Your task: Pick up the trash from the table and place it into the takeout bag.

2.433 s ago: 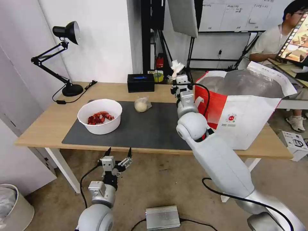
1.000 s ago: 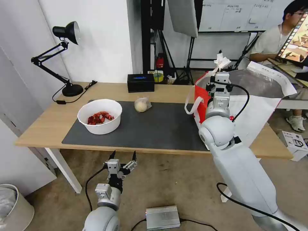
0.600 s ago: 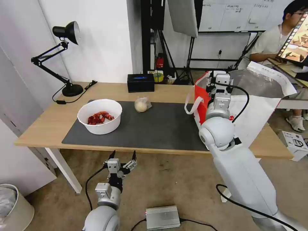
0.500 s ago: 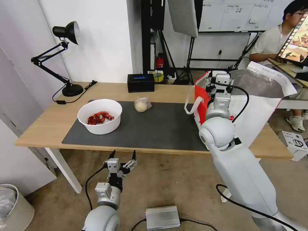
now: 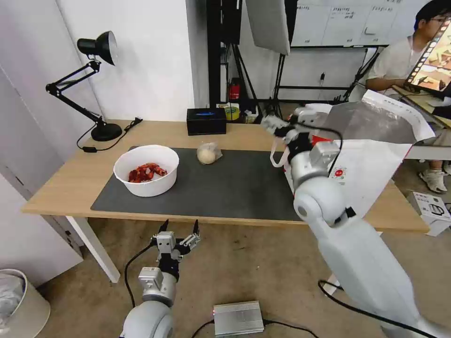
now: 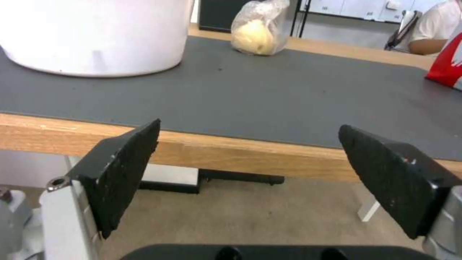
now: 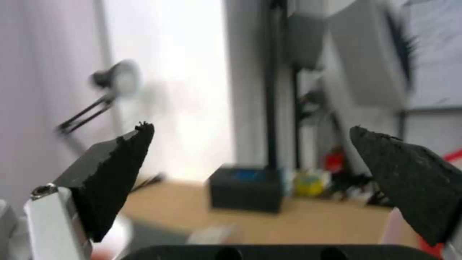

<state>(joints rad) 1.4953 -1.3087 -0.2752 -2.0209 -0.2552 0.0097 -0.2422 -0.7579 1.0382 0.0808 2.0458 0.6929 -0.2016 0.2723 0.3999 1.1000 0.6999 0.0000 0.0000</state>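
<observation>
Right hand [image 5: 282,126] is raised over the worktop beside the left side of the large boxy white-and-red takeout bag with silver foil lining [image 5: 357,164]. In the right wrist view its black fingers [image 7: 115,173] stand wide apart with nothing between them. In the head view this hand is smeared, so fingertip detail is hard to make out there.

Left hand [image 5: 177,231] hangs low in front of the long light-wood worktop on white legs [image 5: 66,183], below its front edge. Fingers [image 6: 125,169] are spread wide and empty.

Task items:
- White round bowl of red shellfish scraps [image 5: 146,169] sits on the left part of the large dark grey mat [image 5: 225,188]. In the left wrist view only its white wall [image 6: 91,32] shows — contents hidden, top cut off.
- Beige ball in clear wrap [image 5: 208,153] rests at the mat's far edge, well apart from the bowl.

The bag stands at the right end of the worktop, mouth open. Its interior floor is hidden by its front wall and the right arm, so what lies inside cannot be told. One white strap handle [image 5: 279,157] hangs at its left corner.

Black rectangular box [image 5: 206,121] and black desk lamp [image 5: 89,80] stand along the far edge — both blurred in the right wrist view.
</observation>
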